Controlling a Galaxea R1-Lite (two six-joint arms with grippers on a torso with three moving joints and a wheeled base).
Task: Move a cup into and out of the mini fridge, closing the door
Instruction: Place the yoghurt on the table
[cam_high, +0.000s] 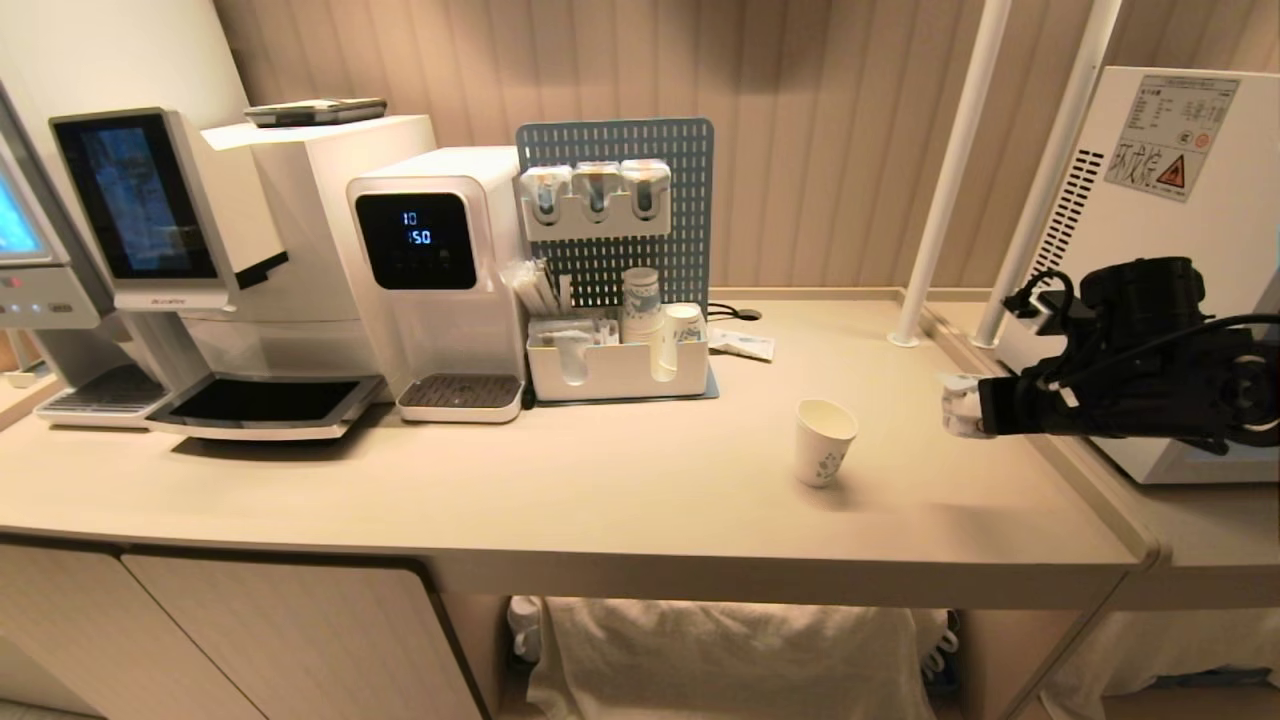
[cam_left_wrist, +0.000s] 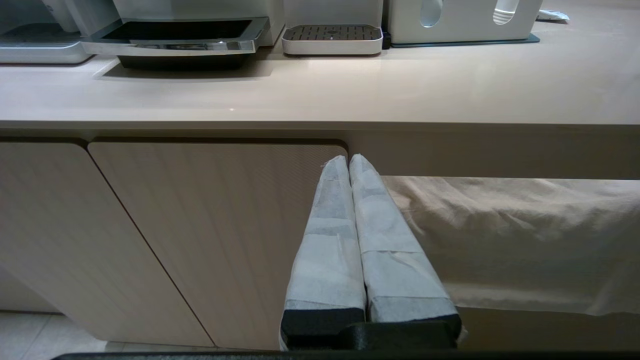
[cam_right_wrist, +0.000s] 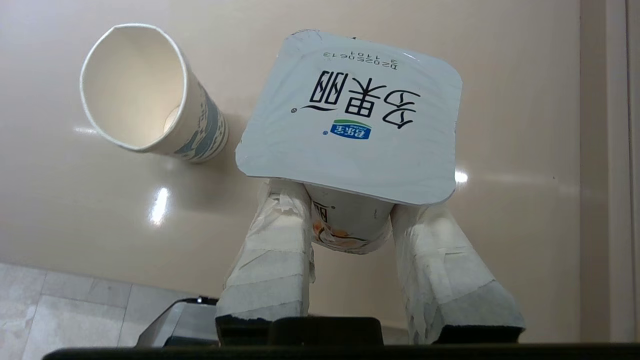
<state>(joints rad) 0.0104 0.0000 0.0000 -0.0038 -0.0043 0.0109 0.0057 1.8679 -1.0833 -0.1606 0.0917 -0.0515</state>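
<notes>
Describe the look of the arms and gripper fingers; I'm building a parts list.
The right gripper and left gripper both have tapered fingers wrapped in whitish tape over black bases. In the head view the right arm is black and bulky, with black cables looping along it.

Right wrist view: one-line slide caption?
Right end effector grips a foil-lidded tub above the beige counter, beside an empty paper cup.

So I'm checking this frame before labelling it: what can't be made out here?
- Fridge: head view shows only a side panel, cut by the right edge; the door is out of sight.
- Tub in the right end effector: its lid hides its contents in the right wrist view.
- Paper cup: print too small to read in the head view.
- Under the counter: cloth covers it, left wrist view.
</notes>
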